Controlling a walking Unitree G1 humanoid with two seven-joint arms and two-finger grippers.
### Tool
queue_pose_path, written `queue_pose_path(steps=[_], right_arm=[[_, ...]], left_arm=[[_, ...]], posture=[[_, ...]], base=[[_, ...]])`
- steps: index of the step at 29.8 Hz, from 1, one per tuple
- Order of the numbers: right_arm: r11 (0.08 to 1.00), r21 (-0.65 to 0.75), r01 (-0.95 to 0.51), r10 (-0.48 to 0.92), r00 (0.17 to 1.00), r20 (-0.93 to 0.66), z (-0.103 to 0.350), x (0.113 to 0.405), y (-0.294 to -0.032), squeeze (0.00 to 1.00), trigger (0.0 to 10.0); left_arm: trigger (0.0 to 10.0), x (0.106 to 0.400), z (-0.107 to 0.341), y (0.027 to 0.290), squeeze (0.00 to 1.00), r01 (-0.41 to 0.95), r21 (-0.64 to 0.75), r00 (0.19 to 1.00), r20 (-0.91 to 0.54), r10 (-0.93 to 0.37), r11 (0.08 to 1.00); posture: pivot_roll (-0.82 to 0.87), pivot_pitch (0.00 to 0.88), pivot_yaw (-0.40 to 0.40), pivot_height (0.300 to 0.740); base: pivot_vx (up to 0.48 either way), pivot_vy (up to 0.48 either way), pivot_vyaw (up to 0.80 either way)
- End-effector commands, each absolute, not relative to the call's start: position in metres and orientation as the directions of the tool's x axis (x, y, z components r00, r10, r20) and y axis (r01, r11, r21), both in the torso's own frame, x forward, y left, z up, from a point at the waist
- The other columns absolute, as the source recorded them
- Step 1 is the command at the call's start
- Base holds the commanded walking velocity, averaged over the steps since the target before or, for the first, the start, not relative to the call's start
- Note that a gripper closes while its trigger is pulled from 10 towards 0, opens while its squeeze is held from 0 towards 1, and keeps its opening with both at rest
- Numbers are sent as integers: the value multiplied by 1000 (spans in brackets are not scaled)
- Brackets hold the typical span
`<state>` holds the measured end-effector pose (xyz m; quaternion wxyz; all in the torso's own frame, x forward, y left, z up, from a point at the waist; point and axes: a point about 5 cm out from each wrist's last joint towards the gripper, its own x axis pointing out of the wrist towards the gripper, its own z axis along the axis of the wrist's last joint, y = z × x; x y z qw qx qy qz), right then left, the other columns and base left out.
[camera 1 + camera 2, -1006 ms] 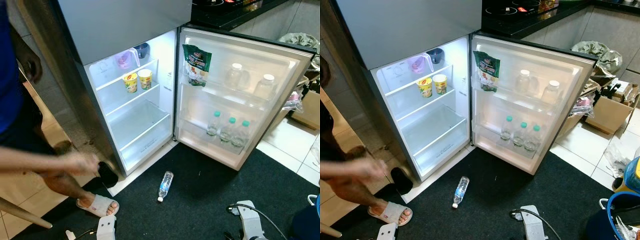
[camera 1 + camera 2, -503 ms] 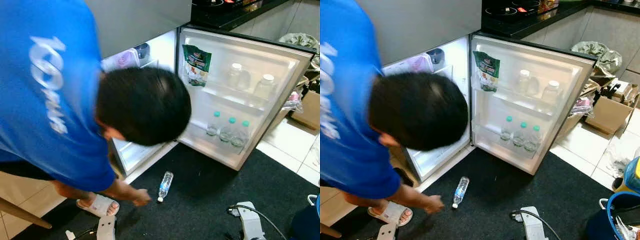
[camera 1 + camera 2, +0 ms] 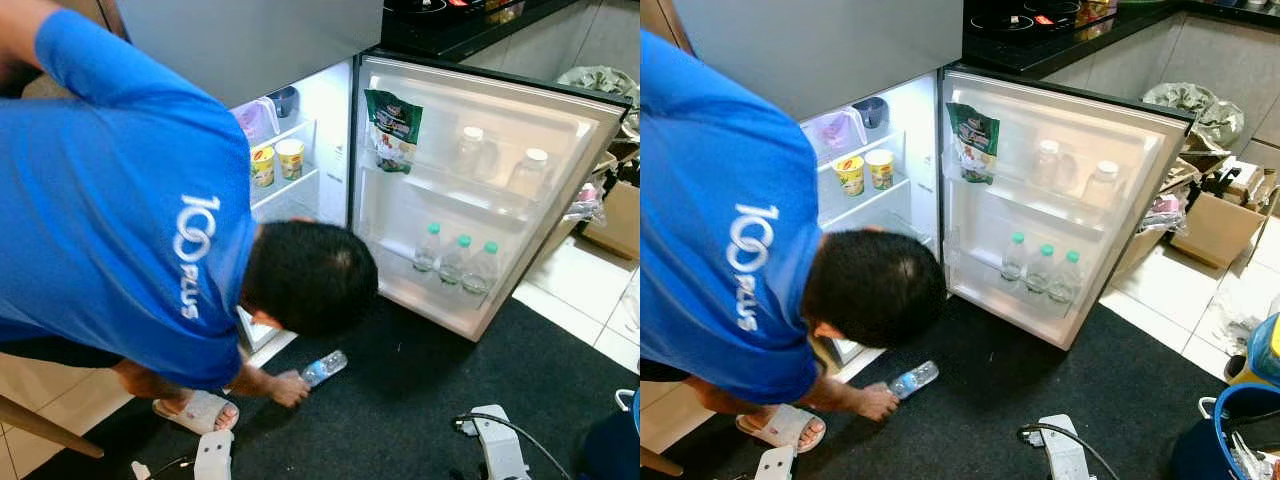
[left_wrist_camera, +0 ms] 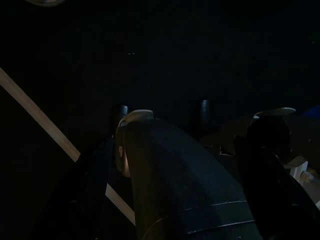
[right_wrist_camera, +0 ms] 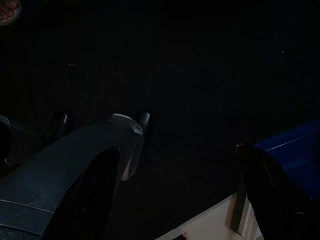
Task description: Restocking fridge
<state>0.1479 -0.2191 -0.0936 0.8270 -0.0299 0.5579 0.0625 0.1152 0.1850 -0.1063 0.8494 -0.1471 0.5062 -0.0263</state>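
The water bottle [image 3: 323,368] lay on the dark mat in front of the fridge [image 3: 300,180], under a person's hand [image 3: 291,389]; we judged it light, smooth, best held mid-body, and could not tell whether our pincers were open.

"100 PLUS" in white on the blue shirt [image 3: 120,220] at left of frame (other labels too small to read).
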Motion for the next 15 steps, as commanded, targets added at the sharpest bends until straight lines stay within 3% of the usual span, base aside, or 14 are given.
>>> queue_pose_path(steps=[1, 15], right_arm=[[990, 15, -137, 65, 367, -928, -94, 147, -220, 0, 10000], [990, 8, -142, 60, 364, -930, -94, 146, -223, 0, 10000]], left_arm=[[10000, 101, -111, 184, 0, -119, -270, 436, -879, -194, 955], [10000, 102, -111, 183, 0, -117, -271, 437, -878, -195, 956]], posture=[[-18, 0, 5, 740], [-18, 0, 5, 740]], base=[[0, 0, 0], [0, 0, 0]])
